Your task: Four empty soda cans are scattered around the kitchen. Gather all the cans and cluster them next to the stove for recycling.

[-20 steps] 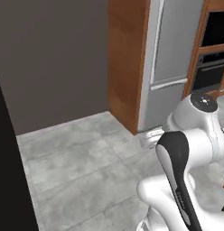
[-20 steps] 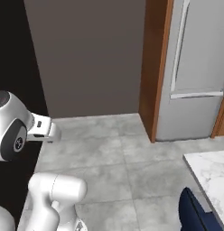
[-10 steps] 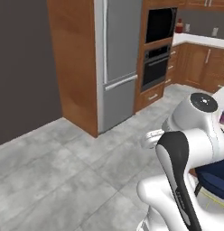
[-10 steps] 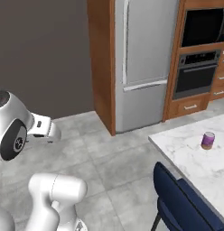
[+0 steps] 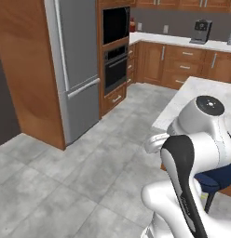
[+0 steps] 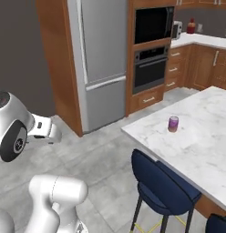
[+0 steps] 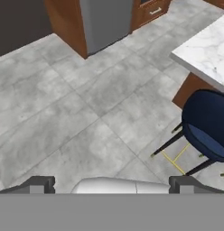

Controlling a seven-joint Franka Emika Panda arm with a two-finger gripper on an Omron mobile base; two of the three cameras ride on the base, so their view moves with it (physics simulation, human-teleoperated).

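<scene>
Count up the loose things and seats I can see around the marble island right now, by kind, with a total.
Small purple soda can with pale top on the white marble island: 1
Dark blue stools: 2
Total: 3

A soda can [image 6: 173,123] stands on the island table [image 6: 206,136], near its 10 o'clock corner. A stool [image 6: 162,189] is tucked just before that table's near edge. Behind, toward 11 o'clock, the fridge [image 6: 99,63] stands left of the wall oven [image 6: 152,48]; a counter [image 5: 182,41] runs off at 1 o'clock. The gripper [image 7: 109,184] hangs over bare floor [image 7: 82,117], the stool at its 3 o'clock.
</scene>
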